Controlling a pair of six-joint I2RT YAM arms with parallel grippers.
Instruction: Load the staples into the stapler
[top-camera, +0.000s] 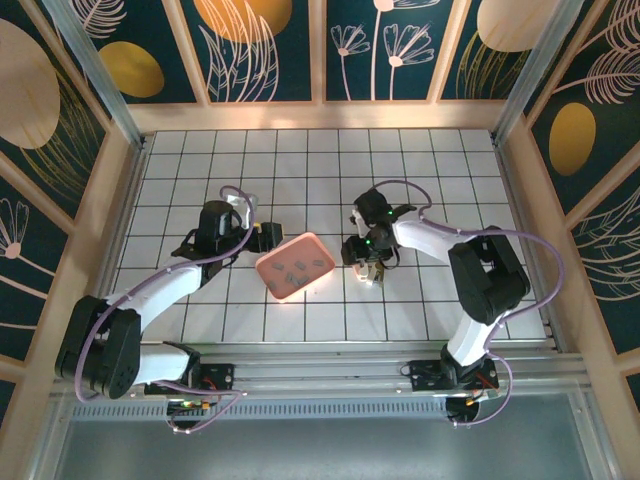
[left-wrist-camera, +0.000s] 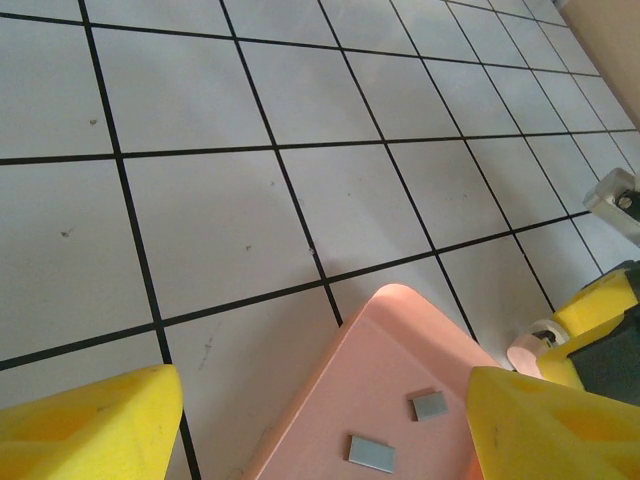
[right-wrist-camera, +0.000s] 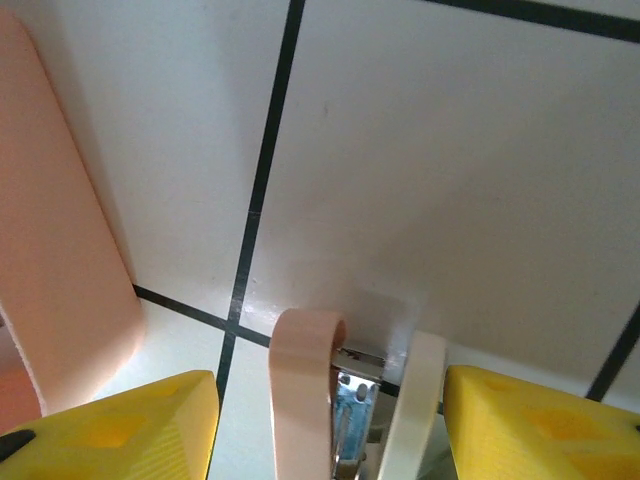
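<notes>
Near the desk's (top-camera: 200, 160) middle sits the pink tray (top-camera: 270, 278), left fingers (left-wrist-camera: 90, 425) open and empty above its corner; beside it, right fingers (right-wrist-camera: 540, 420) straddle the hinged-open stapler (right-wrist-camera: 305, 390), not yet clamped, presumably to steady it; staples (left-wrist-camera: 430, 405) wait corralled in the tray.

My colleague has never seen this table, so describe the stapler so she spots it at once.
Find the pink tray in the middle of the tiled table; just right of it, under the right hand, is the stapler. It is a tiny whitish-pink oblong, its two halves spread with metal showing between, unlike the flat grey staples in the tray.
</notes>
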